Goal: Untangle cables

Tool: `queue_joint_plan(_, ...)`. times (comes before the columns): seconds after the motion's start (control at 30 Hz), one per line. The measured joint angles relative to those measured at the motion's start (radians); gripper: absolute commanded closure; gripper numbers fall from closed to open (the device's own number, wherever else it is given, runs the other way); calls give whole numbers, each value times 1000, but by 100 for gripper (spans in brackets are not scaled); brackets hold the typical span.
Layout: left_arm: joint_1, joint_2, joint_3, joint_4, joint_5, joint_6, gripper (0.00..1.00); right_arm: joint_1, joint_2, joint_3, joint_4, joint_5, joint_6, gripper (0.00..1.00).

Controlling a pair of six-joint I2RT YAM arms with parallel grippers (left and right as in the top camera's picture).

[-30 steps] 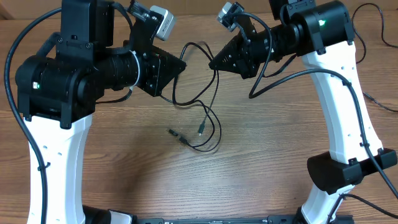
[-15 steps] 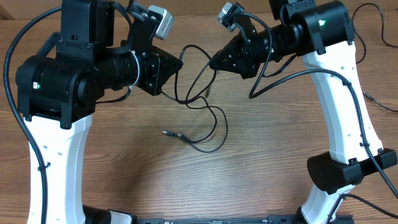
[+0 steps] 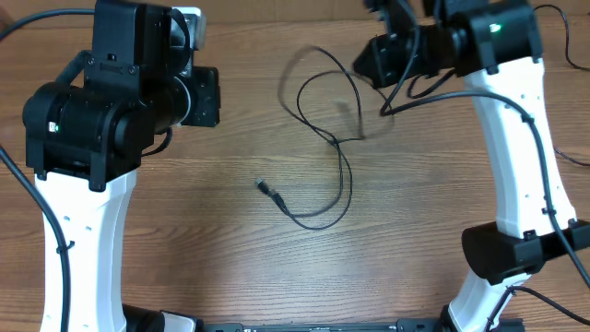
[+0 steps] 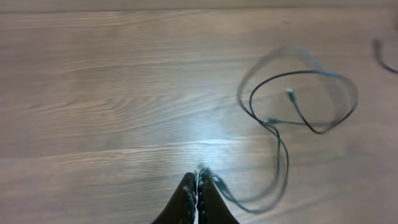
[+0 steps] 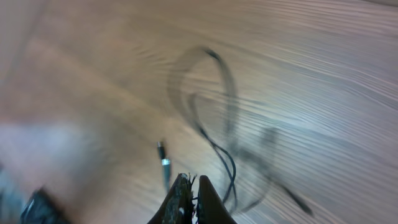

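Two arms flank your table, a matt wood-grain top with pale streaks. The left arm, with a white shell below and black joints above, fills the 9 to 10 o'clock side of the overhead view. The right arm climbs the 3 o'clock edge and reaches in at 1 o'clock.

The cables are thin, black and limp, and lie just right of centre. From overhead you see a rounded loop at 12 to 1 o'clock whose strands cross at a tight junction. Below that, one strand sweeps down toward 5 o'clock in a hook and curls back to a small plug lying flat on the wood near dead centre. The top of the loop is blurred, with a faint double beside it.

Your left gripper has its two tapered black fingers pressed together with no gap. In its wrist view a blurred strand curls up close to the tips at their 2 o'clock. Whether it touches them you cannot tell, and overhead no strand leads to that arm.

Your right gripper is likewise closed tight. Blurred strands run down to the tips on their 1 o'clock side, but they are empty, with the cables free below them.
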Motion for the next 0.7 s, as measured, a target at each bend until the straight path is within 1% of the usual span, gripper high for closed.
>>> queue_joint_plan(0.1, 0, 0, 0, 2, -60, -29, 96, -47, -13, 9, -1, 61, 47, 96)
queue_joint_plan(0.23, 0, 0, 0, 8, -97, -48, 96, -95, -66, 32, 0, 129, 76, 96)
queue_joint_plan(0.43, 0, 2, 0, 8, -108, -65, 96, -103, -208, 73, 9, 261, 93, 96)
queue_joint_plan(0.57, 0, 14, 0, 5, -108, -70, 96, -103, -267, 92, -13, 306, 110, 96)
queue_joint_plan(0.6, 0, 23, 0, 3, -108, -72, 96, -103, -271, 91, -17, 312, 121, 72)
queue_joint_plan(0.63, 0, 28, 0, 1, -108, -73, 96, -103, -267, 86, -21, 317, 136, 34)
queue_joint_plan(0.67, 0, 41, 0, 1, -108, -75, 96, -103, -264, 81, -21, 318, 137, 9)
queue_joint_plan(0.7, 0, 52, 0, 0, -106, -76, 96, -103, -251, 63, -21, 319, 147, 0)
